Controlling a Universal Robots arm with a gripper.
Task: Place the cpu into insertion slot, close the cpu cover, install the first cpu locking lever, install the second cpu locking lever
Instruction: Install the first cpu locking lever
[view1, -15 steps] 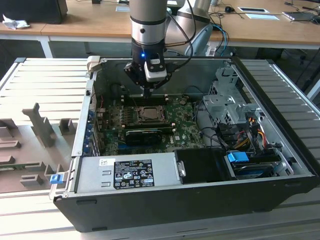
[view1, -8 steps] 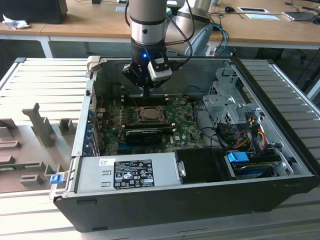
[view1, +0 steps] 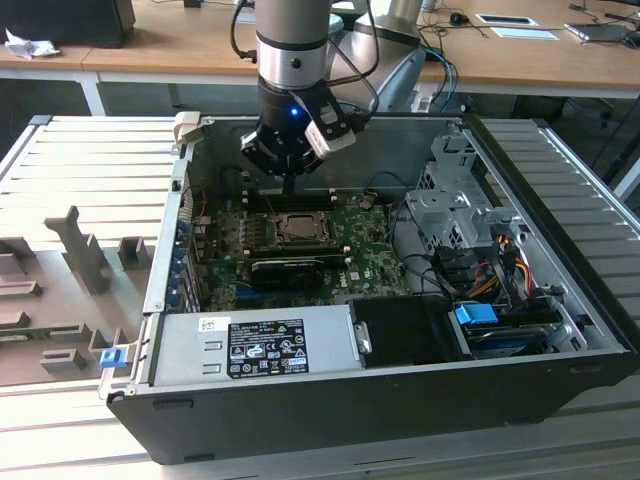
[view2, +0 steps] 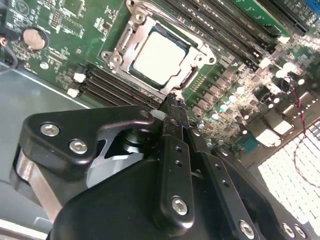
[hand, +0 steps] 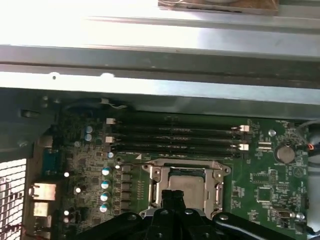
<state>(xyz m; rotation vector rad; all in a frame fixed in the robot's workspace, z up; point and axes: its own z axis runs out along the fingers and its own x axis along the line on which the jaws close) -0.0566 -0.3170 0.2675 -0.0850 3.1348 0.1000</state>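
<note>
1. Black gripper body is closest to the lens in the second wrist view. Its two fingers are pressed together into one narrow tip and carry nothing.
2. The cpu lies flat inside the insertion slot, with its grey top showing. The cpu cover lies down around it as a silvery frame.
3. My judgement: placing the cpu and closing the cover look done, so a lever step is in hand. Whether the locking levers are hooked, I cannot tell.
4. Such a step calls for a slim tip that pushes a thin lever down and under its catch, without pressing on the chip.
5. In the exterior view the fingertip stands at twelve o'clock of the cpu, just beside the socket's edge. I cannot tell if it touches.
6. Further out, on the green motherboard, the memory slots lie at twelve o'clock of the socket in the exterior view. The power supply is at six o'clock, inside the computer case.
</note>
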